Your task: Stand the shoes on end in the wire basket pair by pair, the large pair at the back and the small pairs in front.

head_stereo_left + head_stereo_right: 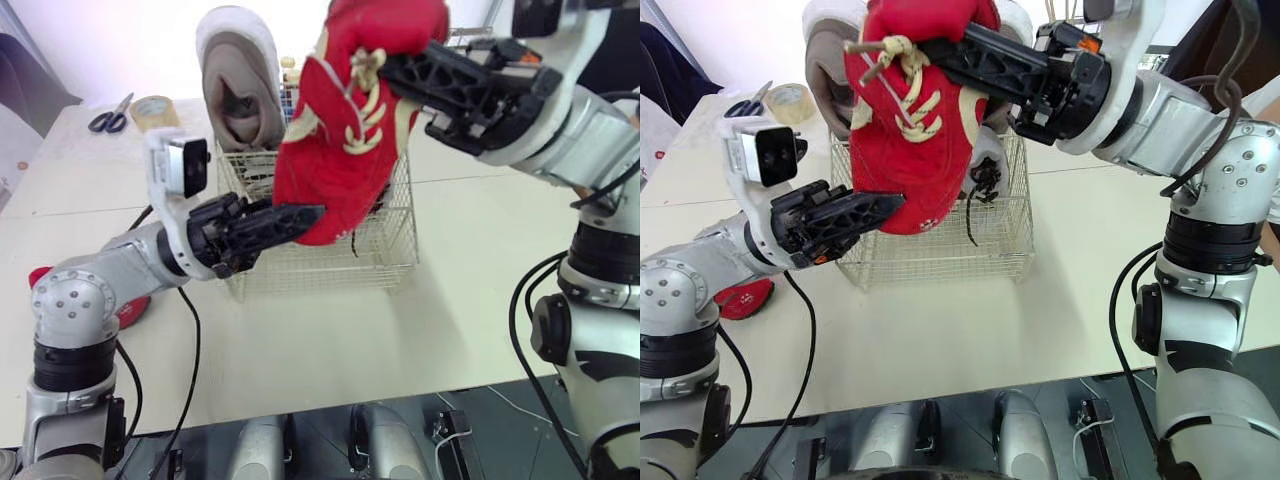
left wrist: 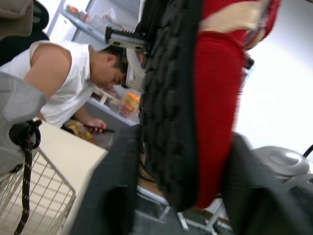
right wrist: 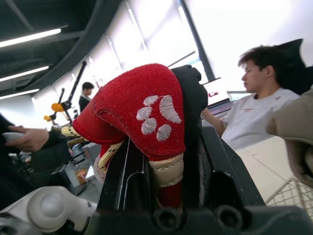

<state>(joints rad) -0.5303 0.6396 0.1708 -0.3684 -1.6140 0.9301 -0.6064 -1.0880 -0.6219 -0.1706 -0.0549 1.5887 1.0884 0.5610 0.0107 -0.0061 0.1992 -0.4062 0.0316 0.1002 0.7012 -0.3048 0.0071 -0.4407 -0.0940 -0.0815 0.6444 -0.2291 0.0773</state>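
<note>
Red shoe (image 1: 340, 150) over wire basket (image 1: 300, 270) mouth, beige shoe (image 1: 240, 90) upright at back; open table (image 1: 330, 340) in front.

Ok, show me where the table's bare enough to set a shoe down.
Bare: the table between the basket and the near edge, and right of the basket. Crowded: left of the basket, where a loose shoe lies; scissors and tape fill the far left corner. The right claw's red shoe hangs over the basket.

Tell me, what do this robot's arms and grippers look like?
The left arm and right arm are silver-grey shells with rounded, bolted joints and black bands. The left gripper and right gripper each have two black ribbed fingers. Black cables loop beside each arm; a white camera box tops the left wrist.
</note>
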